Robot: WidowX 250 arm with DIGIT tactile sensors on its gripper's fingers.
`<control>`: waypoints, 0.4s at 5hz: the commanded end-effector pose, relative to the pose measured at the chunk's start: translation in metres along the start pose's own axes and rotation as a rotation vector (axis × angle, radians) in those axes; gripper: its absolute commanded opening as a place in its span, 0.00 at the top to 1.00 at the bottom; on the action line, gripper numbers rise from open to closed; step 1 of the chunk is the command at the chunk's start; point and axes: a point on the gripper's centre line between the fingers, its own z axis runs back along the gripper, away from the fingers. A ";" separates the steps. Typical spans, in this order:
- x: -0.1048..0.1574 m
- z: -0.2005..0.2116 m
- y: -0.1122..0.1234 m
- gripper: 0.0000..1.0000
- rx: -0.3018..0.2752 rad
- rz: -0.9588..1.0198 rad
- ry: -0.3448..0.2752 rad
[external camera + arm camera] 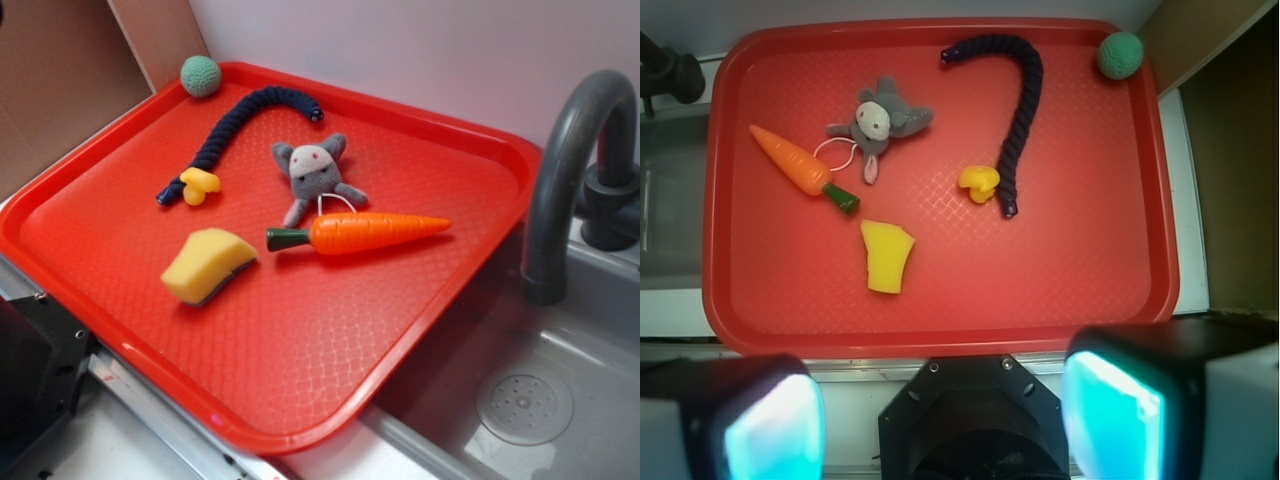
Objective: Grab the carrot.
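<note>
The orange carrot [370, 232] lies flat on the red tray [300, 400], green stem pointing left toward the yellow sponge [208, 265]. In the wrist view the carrot [792, 162] lies at the tray's left, stem toward the sponge [886, 257]. My gripper [940, 420] is open and empty, high above the tray's near edge over the robot base, far from the carrot. Its two pads [1110, 420] stand wide apart. The gripper does not show in the exterior view.
A grey plush mouse [315, 172] lies just behind the carrot. A dark blue rope [240, 125], a small yellow duck [200, 185] and a green ball [201, 75] share the tray. A grey faucet [570, 160] and sink [560, 400] stand to the right.
</note>
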 end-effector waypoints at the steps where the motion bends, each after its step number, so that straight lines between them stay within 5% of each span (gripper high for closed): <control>1: 0.000 0.000 0.000 0.00 0.000 0.000 0.000; 2: 0.030 -0.024 -0.030 0.00 0.000 -0.108 -0.046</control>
